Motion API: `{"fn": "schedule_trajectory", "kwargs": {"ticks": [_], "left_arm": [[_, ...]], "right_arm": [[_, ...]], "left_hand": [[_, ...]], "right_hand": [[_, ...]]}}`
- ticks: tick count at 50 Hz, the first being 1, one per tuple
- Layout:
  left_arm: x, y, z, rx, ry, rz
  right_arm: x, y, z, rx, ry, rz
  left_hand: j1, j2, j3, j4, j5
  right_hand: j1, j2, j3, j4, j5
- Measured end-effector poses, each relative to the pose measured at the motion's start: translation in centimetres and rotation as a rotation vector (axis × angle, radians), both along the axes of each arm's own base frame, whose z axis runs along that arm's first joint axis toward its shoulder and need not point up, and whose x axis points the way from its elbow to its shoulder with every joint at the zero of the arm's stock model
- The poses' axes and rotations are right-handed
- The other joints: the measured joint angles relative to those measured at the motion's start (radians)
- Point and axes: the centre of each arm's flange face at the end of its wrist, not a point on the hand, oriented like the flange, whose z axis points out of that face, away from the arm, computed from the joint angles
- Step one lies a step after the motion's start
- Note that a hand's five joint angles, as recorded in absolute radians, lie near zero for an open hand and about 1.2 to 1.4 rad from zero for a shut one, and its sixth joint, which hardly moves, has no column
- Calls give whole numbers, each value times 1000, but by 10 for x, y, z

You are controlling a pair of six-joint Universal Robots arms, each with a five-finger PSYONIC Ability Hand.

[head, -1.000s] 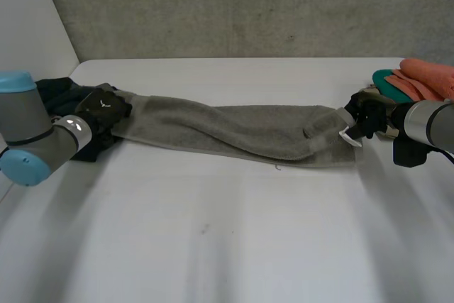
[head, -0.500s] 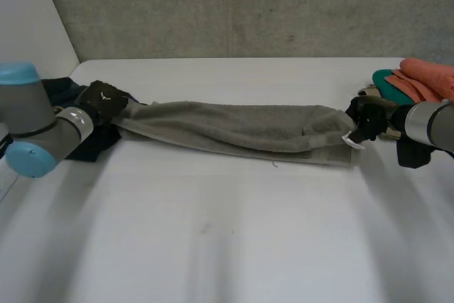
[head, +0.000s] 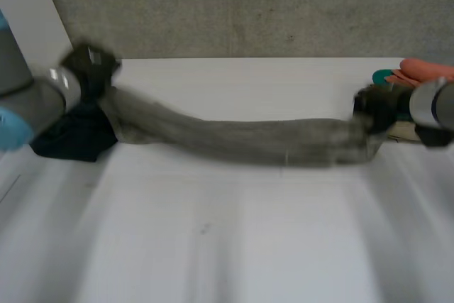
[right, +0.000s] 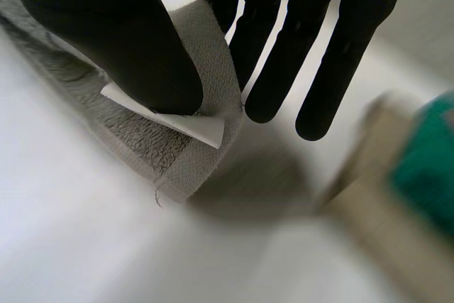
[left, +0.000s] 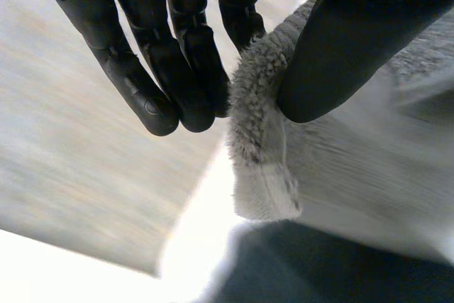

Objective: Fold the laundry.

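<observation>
A long grey towel (head: 241, 140) hangs stretched between my two hands above the white table (head: 227, 246), sagging in the middle. My left hand (head: 89, 69) holds its left end, lifted over a dark garment (head: 74, 136). In the left wrist view the towel's corner (left: 266, 154) is pinched between the thumb (left: 333, 54) and the fingers (left: 177, 69). My right hand (head: 379, 108) holds the right end. In the right wrist view the thumb (right: 135, 54) presses the towel's hem (right: 206, 104) and its white label (right: 188, 124) against the fingers (right: 284, 54).
A dark garment lies at the table's left edge under the towel's end. Orange (head: 429, 72) and green (head: 386, 76) cloths are piled at the far right, with a beige cloth (right: 369, 204) close under my right hand. A grey wall (head: 248, 8) stands behind the table.
My left hand shut on the towel's left end and lifted it up and leftward. The towel rose off the table and sagged in the middle. My right hand kept its grip and rose slightly.
</observation>
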Motion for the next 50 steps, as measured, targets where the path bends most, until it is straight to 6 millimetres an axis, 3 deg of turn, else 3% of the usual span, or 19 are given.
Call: {"fn": "schedule_trajectory", "kwargs": {"ticks": [1,2,3,7,10,13,19,20,22,23,25,29,33,39,40,41,45,50], "left_arm": [[-5,-7,26,-92,69,2],[-6,-8,34,-123,93,3],[-10,-13,64,-230,181,1],[-14,-13,145,-517,437,-19],[-13,-7,180,-654,568,-41],[-13,-6,182,-673,600,-43],[-11,-13,139,-546,554,-12],[-10,-14,118,-482,530,-2],[-9,-14,102,-431,512,4],[-8,-11,71,-336,482,12],[-7,-6,38,-237,452,17],[-5,8,-12,-83,403,20],[-6,29,-62,69,341,10],[-9,45,-87,144,286,-15],[-10,48,-89,151,272,-22],[-10,49,-89,150,268,-24],[-9,50,-81,133,266,-28],[-6,51,-65,109,283,-25]], "right_arm": [[1,-12,13,-91,-59,-42],[1,-16,17,-122,-80,-56],[1,-30,36,-238,-162,-106],[-7,-57,89,-543,-398,-212],[-14,-64,122,-721,-541,-245],[-18,-62,132,-768,-586,-239],[-17,-54,115,-628,-555,-199],[-17,-51,101,-537,-532,-193],[-17,-48,90,-468,-517,-191],[-18,-44,71,-351,-490,-192],[-20,-39,49,-218,-459,-197],[-23,-31,16,-41,-406,-207],[-26,-22,-33,167,-309,-207],[-29,-15,-69,298,-206,-196],[-31,-14,-75,317,-176,-197],[-31,-13,-76,320,-166,-199],[-35,-11,-68,280,-127,-210],[-35,-5,-47,141,-71,-195]], "left_hand": [[0,0,0,1,0],[0,0,0,1,0],[0,0,0,1,0],[0,0,0,2,0],[0,0,1,2,0],[0,0,1,2,0],[0,1,2,3,0],[0,1,3,3,0],[0,1,3,3,0],[0,1,3,3,0],[0,1,3,3,0],[0,1,3,3,0],[0,1,3,3,0],[0,1,3,3,0],[0,2,3,3,0],[0,1,3,3,0],[0,2,3,3,0],[0,1,3,3,0]], "right_hand": [[0,0,2,0,0],[0,0,2,0,0],[0,0,3,1,0],[0,0,3,2,1],[0,0,3,2,1],[0,0,3,2,1],[0,0,3,2,1],[0,0,3,2,3],[0,0,3,2,4],[0,0,3,2,4],[0,0,3,2,4],[0,0,3,2,4],[0,0,3,2,4],[-71,-89,-91,-92,-91],[-324,-368,-367,-369,-369],[-410,-457,-447,-452,-451],[-790,-836,-842,-842,-847],[-904,-966,-978,-979,-962]]}}
